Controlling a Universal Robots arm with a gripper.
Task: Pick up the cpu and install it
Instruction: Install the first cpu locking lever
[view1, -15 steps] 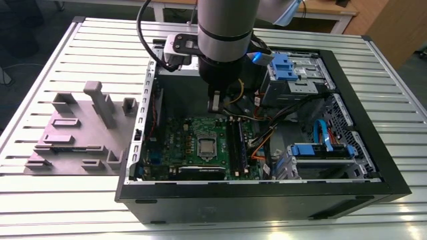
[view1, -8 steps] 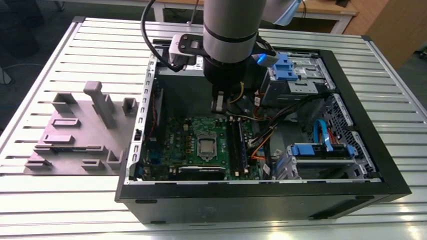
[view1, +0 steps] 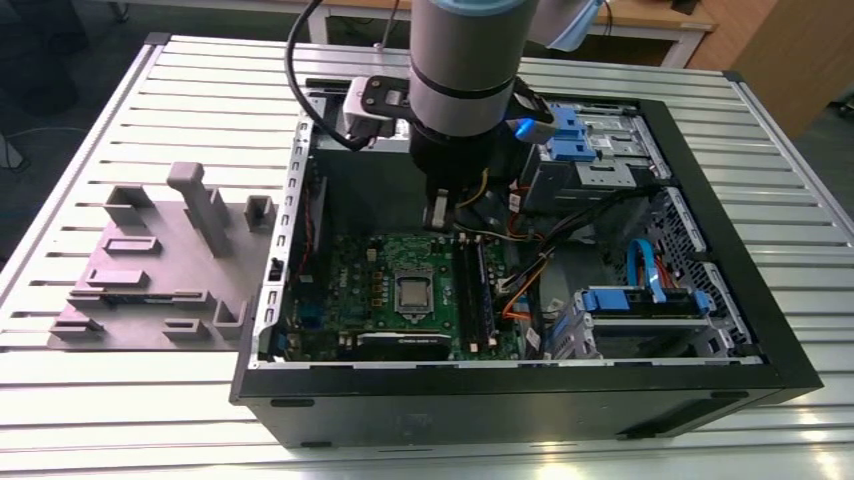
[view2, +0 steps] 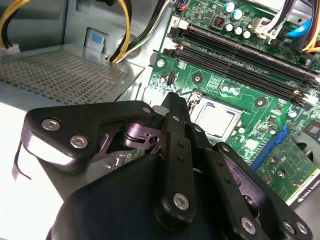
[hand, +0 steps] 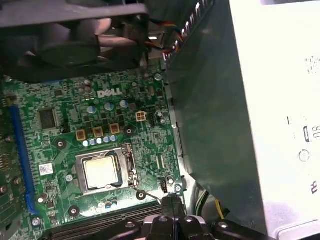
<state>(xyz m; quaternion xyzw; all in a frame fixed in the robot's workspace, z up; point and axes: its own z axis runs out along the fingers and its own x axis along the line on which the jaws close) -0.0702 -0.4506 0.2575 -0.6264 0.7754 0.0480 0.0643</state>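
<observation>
Claw (view2: 172, 102): black linkage fills the near part of the second wrist view, its two fingers drawn together to a narrow tip with nothing seen between them.
Claw, other angle (hand: 172, 207): in the first wrist view the same closed tip hangs over the green motherboard (hand: 100, 125), just off one corner of the socket (hand: 106, 171).
Cpu (hand: 101, 171): silvery square lying flat inside the metal-framed socket, edges parallel with the frame; it appears already seated there, not in the claw.
Cpu from the second wrist view (view2: 216, 120): pale square in the socket, just beyond the fingertips and a little to one side of them.
Key relation: cpu sits beside and below the claw tip, near but apart; no contact shows.
Long axis: none to speak of, the chip is square and lies level with the board.
Wide shot: in the exterior view the arm (view1: 461, 60) reaches down into the open black case (view1: 534, 390) standing on the slatted surface (view1: 160, 400), with the socket (view1: 415, 291) on the board below the wrist.
Nearby: grey power supply (hand: 270, 100) stands close alongside the claw.
</observation>
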